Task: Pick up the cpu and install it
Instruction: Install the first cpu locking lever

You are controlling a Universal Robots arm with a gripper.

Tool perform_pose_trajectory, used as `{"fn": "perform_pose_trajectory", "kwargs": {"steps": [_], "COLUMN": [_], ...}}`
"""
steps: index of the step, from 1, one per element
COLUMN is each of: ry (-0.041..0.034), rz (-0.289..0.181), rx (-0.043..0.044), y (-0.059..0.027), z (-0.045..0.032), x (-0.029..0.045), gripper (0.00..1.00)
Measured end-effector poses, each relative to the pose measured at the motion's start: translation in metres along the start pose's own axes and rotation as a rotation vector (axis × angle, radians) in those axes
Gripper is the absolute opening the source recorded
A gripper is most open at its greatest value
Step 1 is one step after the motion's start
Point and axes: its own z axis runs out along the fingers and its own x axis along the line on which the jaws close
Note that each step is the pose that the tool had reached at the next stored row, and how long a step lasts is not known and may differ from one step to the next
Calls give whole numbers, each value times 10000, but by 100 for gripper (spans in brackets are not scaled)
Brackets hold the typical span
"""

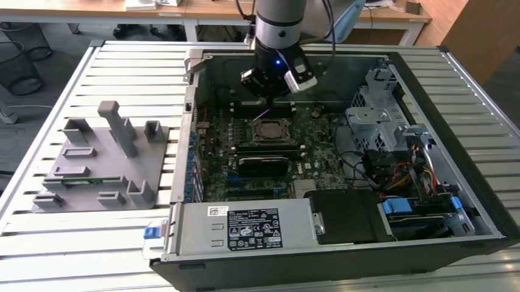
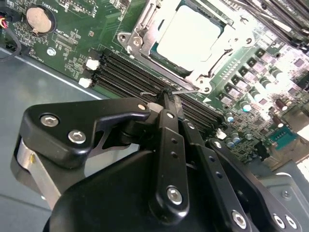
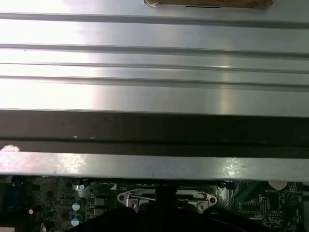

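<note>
Gripper [image 2: 166, 96]: fingers pressed together, pinching the socket's thin metal lever, tips hovering over the black memory slots [image 2: 145, 77] beside the socket, as the second wrist view is showing. In the exterior view the gripper [image 1: 262, 114] is hanging inside the open computer case [image 1: 455, 85], just beyond the socket.

Cpu [image 2: 190, 31]: lying flat in the motherboard socket, silver top facing up, the metal frame [image 2: 145, 36] bordering it. In the exterior view the cpu [image 1: 267, 129] is sitting mid-board.

Handling, as judged: light, rigid, smooth-topped and likely slippery; the underside contacts probably being fragile. Best taken by two opposite edges, held level.

Surroundings: green motherboard [image 2: 67, 43] carrying a coin cell [image 2: 38, 18]; grey parts fixture [image 1: 97, 164] resting on the slatted table [image 1: 49, 243].
</note>
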Motion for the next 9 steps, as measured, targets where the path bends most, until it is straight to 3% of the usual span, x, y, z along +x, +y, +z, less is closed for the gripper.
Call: {"fn": "perform_pose_trajectory", "kwargs": {"steps": [9], "ry": [3], "rz": [0], "rx": [-1], "y": [-4], "z": [22], "x": [-86], "gripper": [11]}}
